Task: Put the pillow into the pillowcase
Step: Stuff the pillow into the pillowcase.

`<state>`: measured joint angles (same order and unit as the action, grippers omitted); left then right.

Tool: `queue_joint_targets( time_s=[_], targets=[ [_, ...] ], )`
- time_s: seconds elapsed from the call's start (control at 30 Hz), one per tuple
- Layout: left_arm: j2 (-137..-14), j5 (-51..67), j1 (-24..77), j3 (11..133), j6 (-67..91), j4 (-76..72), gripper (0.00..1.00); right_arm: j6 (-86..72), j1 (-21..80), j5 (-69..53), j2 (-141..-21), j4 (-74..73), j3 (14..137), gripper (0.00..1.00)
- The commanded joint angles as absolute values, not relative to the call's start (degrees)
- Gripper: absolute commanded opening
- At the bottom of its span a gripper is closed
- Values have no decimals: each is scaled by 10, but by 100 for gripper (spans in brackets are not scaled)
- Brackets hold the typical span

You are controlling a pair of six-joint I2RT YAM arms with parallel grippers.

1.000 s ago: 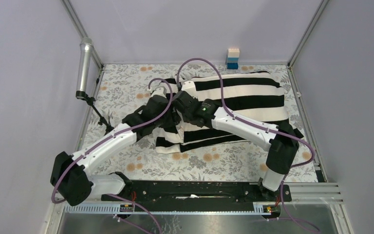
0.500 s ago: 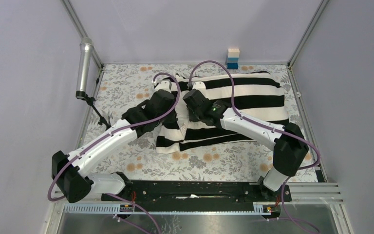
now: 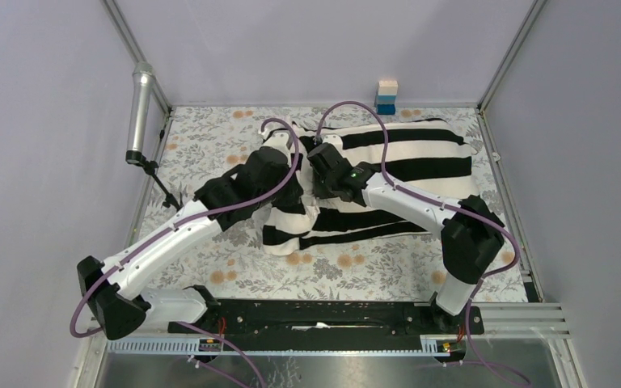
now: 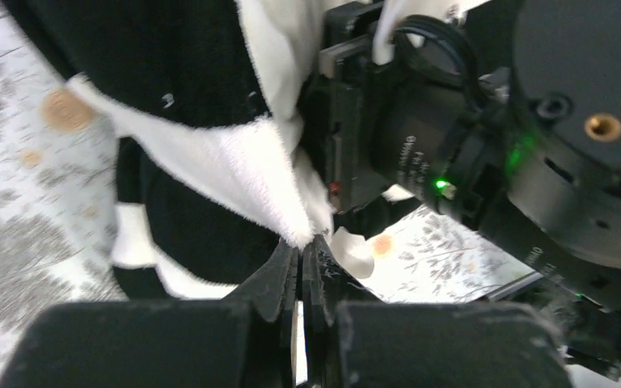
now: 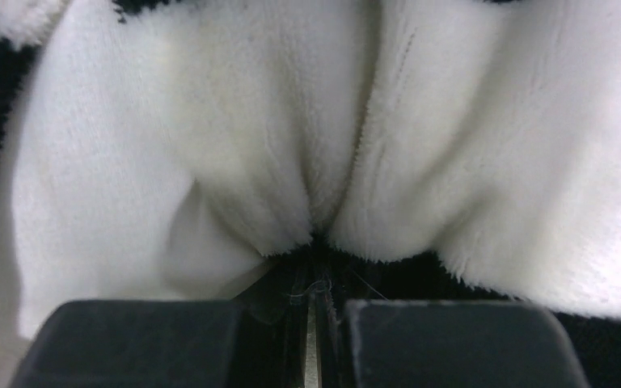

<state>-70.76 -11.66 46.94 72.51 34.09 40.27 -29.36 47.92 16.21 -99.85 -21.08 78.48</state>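
The left wrist has risen and the right one has come down over the last second, and both pincers, earlier partly spread, are now pressed together. The left gripper [image 4: 301,246] pinches a white, fuzzy fold at the edge of the pillowcase [image 3: 404,162], with black stripes draped to its left. The right gripper [image 5: 314,260] pinches a gathered pleat of white plush from the same pillowcase, and the fabric bulges on either side of its closed fingers. From above, the two grippers meet side by side at the pillowcase's left end. The pillowcase lies across the centre and right of the floral cover [image 3: 202,153], stripes running left to right, its near-left corner rumpled. Whether the pillow lies inside it cannot be told. A small stack of blocks [image 3: 386,95] stands at the far edge, just behind the pillowcase.
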Motion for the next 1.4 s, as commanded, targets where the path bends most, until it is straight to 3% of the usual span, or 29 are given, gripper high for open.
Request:
queue_joint_targets(
  time_s=[0.0, 0.17, 0.33, 0.47, 0.8, 1.0, 1.37],
  targets=[
    [-645, 50, 484, 665, 397, 30, 0, -336, 474, 64, -1034, -127, 782, 0],
    [-680, 43, 462, 572, 423, -129, 0, -368, 471, 45, -982, -77, 725, 0],
    [-687, 98, 384, 372, 529, -334, 0, -388, 460, 65, -887, -64, 665, 0],
    [-717, 107, 380, 308, 554, -417, 0, -398, 460, 61, -856, -59, 647, 7],
    [-758, 79, 386, 275, 561, -411, 0, -354, 477, 104, -838, -108, 706, 8],
    [-783, 65, 389, 278, 560, -375, 0, -329, 519, 136, -823, -148, 763, 0],
    [-792, 71, 404, 286, 542, -344, 0, -350, 530, 24, -876, -115, 781, 0]
  ],
)
